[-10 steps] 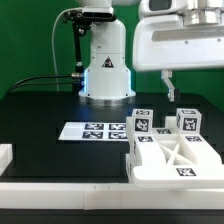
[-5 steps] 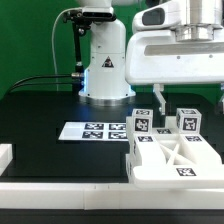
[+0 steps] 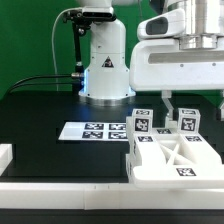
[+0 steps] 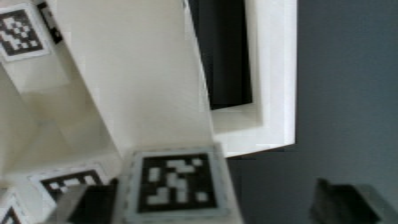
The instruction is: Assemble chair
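The chair (image 3: 170,158) is a blocky white structure with black-and-white tags at the front of the exterior view's right. Two tagged posts, one (image 3: 142,123) and another (image 3: 187,122), stand up from it. My gripper (image 3: 165,104) hangs just above these posts, jaws open and empty. In the wrist view the gripper (image 4: 217,206) shows two dark fingertips (image 4: 89,205) wide apart. The tagged top of a white post (image 4: 178,184) lies between them, close to one finger and not gripped. White panels of the chair (image 4: 134,90) run beyond it.
The marker board (image 3: 93,130) lies flat on the black table to the exterior view's left of the chair. A white ledge (image 3: 60,192) runs along the front edge, with a white block (image 3: 5,155) at the far left. The robot base (image 3: 105,65) stands behind.
My gripper has come down toward the chair's posts over the last second. The right tagged post has turned slightly; the other chair parts have not moved.
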{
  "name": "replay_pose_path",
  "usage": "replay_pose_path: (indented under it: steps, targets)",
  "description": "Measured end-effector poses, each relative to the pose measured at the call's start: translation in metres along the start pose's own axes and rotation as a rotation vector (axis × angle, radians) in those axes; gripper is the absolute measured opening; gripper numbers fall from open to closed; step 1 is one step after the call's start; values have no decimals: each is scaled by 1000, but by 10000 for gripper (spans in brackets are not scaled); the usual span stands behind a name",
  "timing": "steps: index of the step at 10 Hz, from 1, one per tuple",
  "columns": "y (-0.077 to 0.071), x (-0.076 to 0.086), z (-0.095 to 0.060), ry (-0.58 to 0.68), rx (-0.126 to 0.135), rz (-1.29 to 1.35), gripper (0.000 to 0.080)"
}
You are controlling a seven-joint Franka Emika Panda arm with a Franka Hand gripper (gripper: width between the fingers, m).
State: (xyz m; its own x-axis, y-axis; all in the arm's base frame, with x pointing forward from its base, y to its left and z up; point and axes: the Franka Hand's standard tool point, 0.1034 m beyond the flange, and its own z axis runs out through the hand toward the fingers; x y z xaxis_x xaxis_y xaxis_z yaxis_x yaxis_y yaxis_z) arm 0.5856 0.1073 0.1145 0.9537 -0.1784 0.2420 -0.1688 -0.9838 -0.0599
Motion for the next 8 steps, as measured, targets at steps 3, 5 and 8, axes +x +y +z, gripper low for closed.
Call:
replay_pose_path:
  steps: [3,5,8]
  targets:
    - [0,0,0,0,1,88,284]
    - [-2,-1,1,1,7,326,284]
    - [-6,0,-1,-8,39,704,284]
